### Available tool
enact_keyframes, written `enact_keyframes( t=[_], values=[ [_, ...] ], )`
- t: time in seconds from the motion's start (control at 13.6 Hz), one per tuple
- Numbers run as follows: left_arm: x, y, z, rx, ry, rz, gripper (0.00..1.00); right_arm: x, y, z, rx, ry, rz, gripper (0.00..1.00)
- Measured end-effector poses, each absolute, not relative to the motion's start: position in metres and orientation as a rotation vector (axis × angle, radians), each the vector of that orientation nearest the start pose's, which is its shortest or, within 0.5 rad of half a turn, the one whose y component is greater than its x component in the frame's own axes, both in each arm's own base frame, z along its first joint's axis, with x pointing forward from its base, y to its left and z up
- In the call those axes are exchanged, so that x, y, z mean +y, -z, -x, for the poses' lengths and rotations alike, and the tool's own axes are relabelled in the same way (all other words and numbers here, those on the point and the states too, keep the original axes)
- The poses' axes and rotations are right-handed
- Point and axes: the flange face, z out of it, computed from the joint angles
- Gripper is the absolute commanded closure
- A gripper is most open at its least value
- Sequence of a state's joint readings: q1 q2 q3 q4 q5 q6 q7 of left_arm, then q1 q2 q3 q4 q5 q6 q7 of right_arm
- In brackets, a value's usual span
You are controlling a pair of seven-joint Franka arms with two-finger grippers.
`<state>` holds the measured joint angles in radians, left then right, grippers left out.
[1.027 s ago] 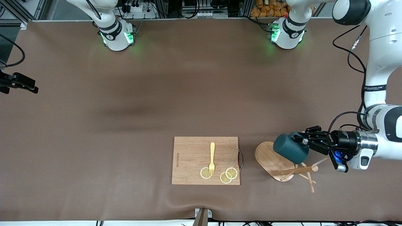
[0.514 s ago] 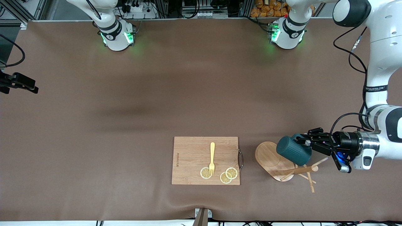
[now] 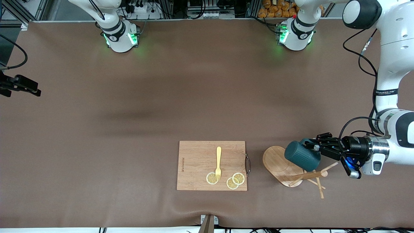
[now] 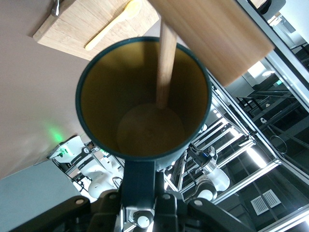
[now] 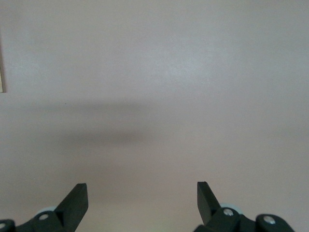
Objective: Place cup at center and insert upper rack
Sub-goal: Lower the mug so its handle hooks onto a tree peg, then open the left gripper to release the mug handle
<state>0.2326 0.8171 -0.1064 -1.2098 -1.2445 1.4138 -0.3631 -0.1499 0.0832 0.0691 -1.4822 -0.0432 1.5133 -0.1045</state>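
Looking across the table from the right arm's end, your right gripper [image 5: 142, 203] hangs over bare brown table covering [image 3: 129, 97] with its fingers spread wide apart and nothing between them. That arm is just waiting.

Next over, near the front camera's edge of the table, you've got a rectangular wooden cutting board [image 3: 197, 155] lying flat. A yellow fork [image 3: 218, 162] rests on it, tines touching one of three lemon slices [image 3: 238, 178] clustered at the board's nearer edge. A small dark handle sits on the board's edge toward the left arm's end.

Just beside that comes the upper rack [image 3: 281, 166]. It's standing upright on the table, oval base flat, post pointing up and thin pegs sticking out.

Your left gripper [image 3: 315, 147] is clamped tight on the handle of the cup [image 3: 302, 156]. The cup is tipped on its side, its bottom toward the cutting board, hovering over the rack's base and post. In the left wrist view you can see straight into the cup [image 4: 145, 96], and one of the rack's pegs [image 4: 165, 67] is poking inside it. Whether the peg touches the cup's bottom, I can't tell.
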Motion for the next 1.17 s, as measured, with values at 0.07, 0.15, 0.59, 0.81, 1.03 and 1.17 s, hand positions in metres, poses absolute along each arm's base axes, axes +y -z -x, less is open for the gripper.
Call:
enact_keyframes(
  t=[0.07, 0.15, 0.59, 0.81, 1.03, 1.17],
  values=[
    [0.005, -0.339, -0.723, 0.629, 0.716, -1.652, 1.00, -0.053, -0.614, -0.572, -0.035, -0.088, 3.173, 0.00],
    [0.007, -0.339, -0.723, 0.630, 0.713, -1.651, 1.00, -0.053, -0.614, -0.572, -0.035, -0.088, 3.173, 0.00],
    [0.014, -0.335, -0.723, 0.631, 0.701, -1.648, 0.96, -0.053, -0.614, -0.572, -0.035, -0.088, 3.175, 0.00],
    [0.018, -0.329, -0.723, 0.640, 0.703, -1.638, 0.73, -0.053, -0.614, -0.572, -0.035, -0.088, 3.176, 0.00],
    [0.019, -0.326, -0.723, 0.641, 0.705, -1.629, 0.50, -0.053, -0.614, -0.572, -0.035, -0.088, 3.176, 0.00],
    [0.019, -0.323, -0.723, 0.636, 0.701, -1.627, 0.30, -0.053, -0.614, -0.572, -0.035, -0.088, 3.177, 0.00]
  ],
)
